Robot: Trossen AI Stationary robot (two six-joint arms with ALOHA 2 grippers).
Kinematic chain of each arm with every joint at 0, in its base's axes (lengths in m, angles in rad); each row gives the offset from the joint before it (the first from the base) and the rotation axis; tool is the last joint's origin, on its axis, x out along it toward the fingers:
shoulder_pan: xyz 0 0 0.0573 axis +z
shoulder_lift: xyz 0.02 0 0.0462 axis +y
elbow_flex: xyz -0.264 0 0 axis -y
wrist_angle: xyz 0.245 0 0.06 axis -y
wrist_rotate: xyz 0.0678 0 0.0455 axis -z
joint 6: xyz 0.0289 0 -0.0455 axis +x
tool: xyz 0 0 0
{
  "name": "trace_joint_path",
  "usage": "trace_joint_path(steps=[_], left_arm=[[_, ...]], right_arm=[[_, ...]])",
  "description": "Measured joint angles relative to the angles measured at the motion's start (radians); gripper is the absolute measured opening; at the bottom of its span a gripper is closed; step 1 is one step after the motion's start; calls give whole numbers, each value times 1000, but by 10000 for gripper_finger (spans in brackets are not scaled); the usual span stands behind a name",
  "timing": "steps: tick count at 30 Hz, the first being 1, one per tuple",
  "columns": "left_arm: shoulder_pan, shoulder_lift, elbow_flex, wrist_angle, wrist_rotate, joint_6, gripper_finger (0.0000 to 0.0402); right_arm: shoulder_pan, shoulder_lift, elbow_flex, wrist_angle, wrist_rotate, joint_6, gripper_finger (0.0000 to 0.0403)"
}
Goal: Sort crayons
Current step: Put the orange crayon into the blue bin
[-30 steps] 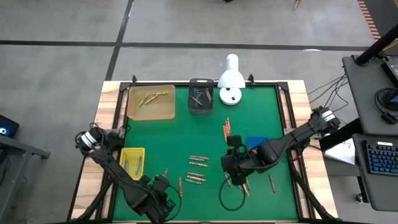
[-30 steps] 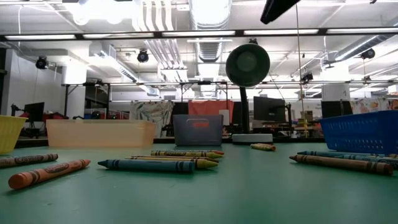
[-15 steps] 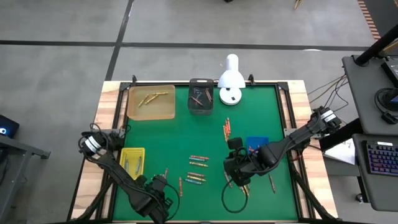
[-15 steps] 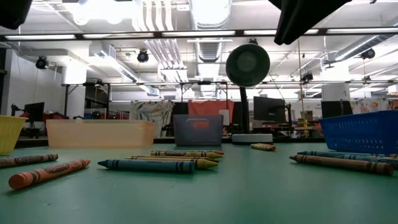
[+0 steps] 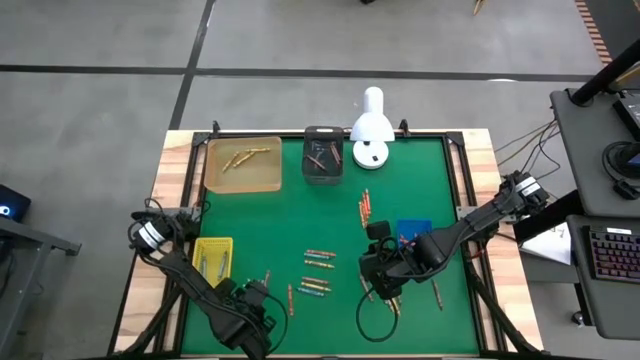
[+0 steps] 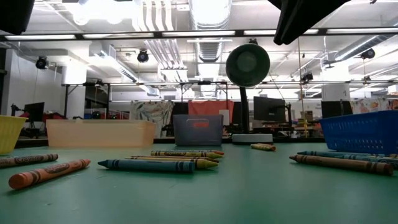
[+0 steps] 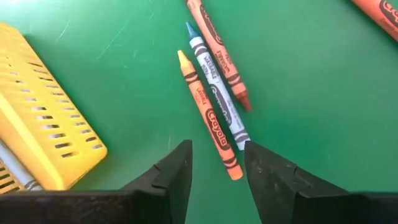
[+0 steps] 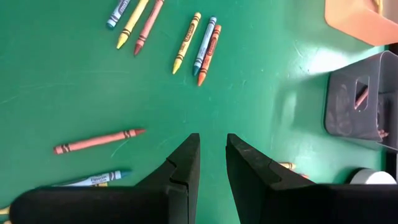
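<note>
Loose crayons lie on the green mat in small groups [image 5: 318,258], [image 5: 313,286], [image 5: 364,205]. My left gripper [image 5: 258,297] hovers open near the table's near edge, right of the yellow tray [image 5: 212,260]. In its wrist view my left gripper [image 7: 217,165] points down over the end of an orange crayon [image 7: 210,118], which lies flat beside a blue one [image 7: 214,93] and a red-orange one [image 7: 217,53]. My right gripper [image 5: 370,270] hangs above the mat's near right part. In its own view my right gripper [image 8: 212,149] stands slightly open, with only bare mat in the gap.
At the far edge stand a tan tray [image 5: 243,165] with crayons, a grey tray [image 5: 322,155] and a white lamp [image 5: 372,130]. A blue tray [image 5: 412,232] sits just behind my right arm. A black cable loop [image 5: 375,315] lies near the front edge.
Both arms have come down toward the mat: in the low view their dark shapes now reach further into the top of the picture. The crayons have not moved.
</note>
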Motion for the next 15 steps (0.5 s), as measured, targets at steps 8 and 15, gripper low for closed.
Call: trace_joint_path(steps=[8,15], left_arm=[[-1,6,-1,-21,-98,-2,122],[-1,6,-36,-17,-138,-24,120]], right_arm=[[0,0,-3,14,0,16,68],[0,0,-3,17,0,19,68]])
